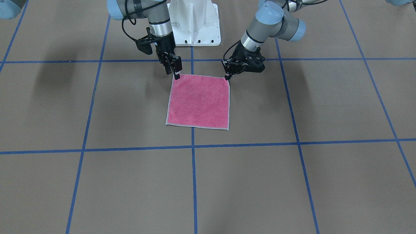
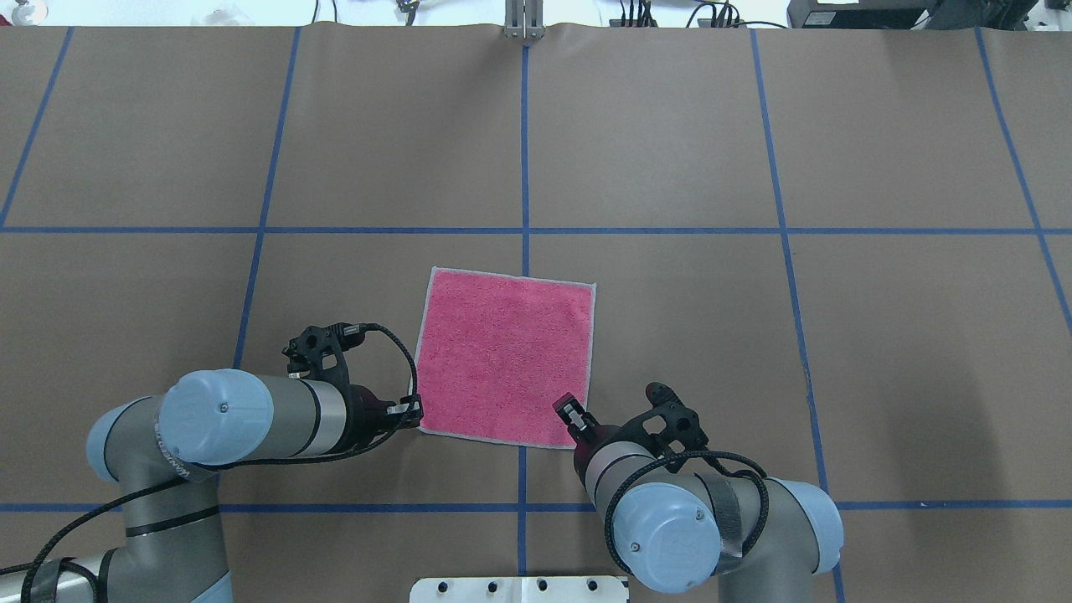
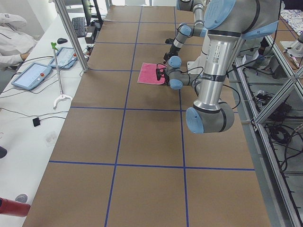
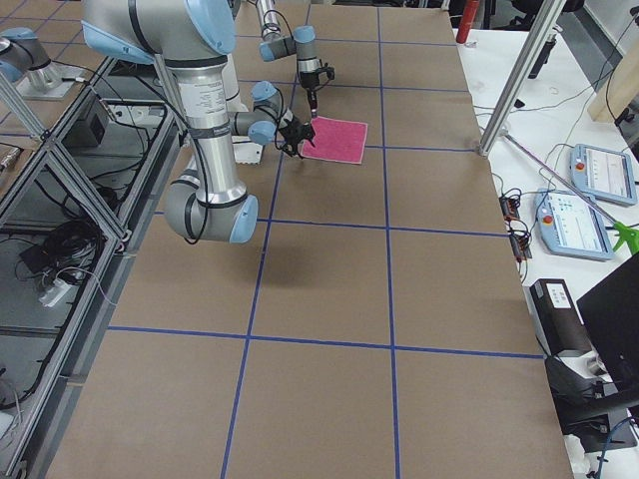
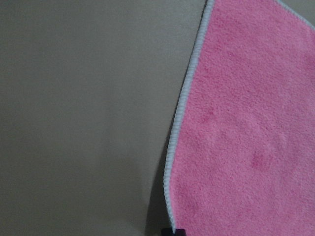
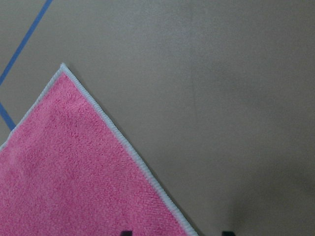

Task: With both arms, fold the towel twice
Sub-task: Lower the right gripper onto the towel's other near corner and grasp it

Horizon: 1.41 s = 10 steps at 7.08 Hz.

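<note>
The pink towel [image 2: 505, 356] lies flat, its lower corners offered for the first fold. The left pincer [image 2: 416, 412] seems pinched onto one; the right pincer [image 2: 570, 412] straddles the other, jaws apart.

The big table [image 2: 670, 126] has a brown top with blue tape lines [image 2: 525, 151] that make squares. Beside it runs a white bench [image 3: 19, 156] with two flat control pads [image 3: 31, 75], a keyboard [image 3: 78, 26] and some wires. A silver post [image 3: 70, 33] stands at the table's edge.
</note>
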Each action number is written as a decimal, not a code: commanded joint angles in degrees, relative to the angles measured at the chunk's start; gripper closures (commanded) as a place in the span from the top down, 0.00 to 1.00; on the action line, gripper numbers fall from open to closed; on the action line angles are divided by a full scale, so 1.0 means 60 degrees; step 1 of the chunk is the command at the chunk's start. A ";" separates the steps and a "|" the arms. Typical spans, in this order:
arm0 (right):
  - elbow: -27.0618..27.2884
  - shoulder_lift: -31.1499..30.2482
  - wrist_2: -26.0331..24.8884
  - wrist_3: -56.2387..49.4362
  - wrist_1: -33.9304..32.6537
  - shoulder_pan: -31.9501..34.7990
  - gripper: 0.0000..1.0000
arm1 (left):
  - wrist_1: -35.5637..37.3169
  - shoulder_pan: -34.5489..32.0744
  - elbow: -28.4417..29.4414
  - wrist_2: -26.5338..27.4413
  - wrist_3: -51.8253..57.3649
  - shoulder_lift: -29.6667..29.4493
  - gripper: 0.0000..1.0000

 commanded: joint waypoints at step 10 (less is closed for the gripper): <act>-0.0221 0.0176 -0.0220 0.0187 -0.0015 -0.0167 0.47 | -0.0014 0.0000 -0.0015 -0.0015 0.0015 -0.0029 0.00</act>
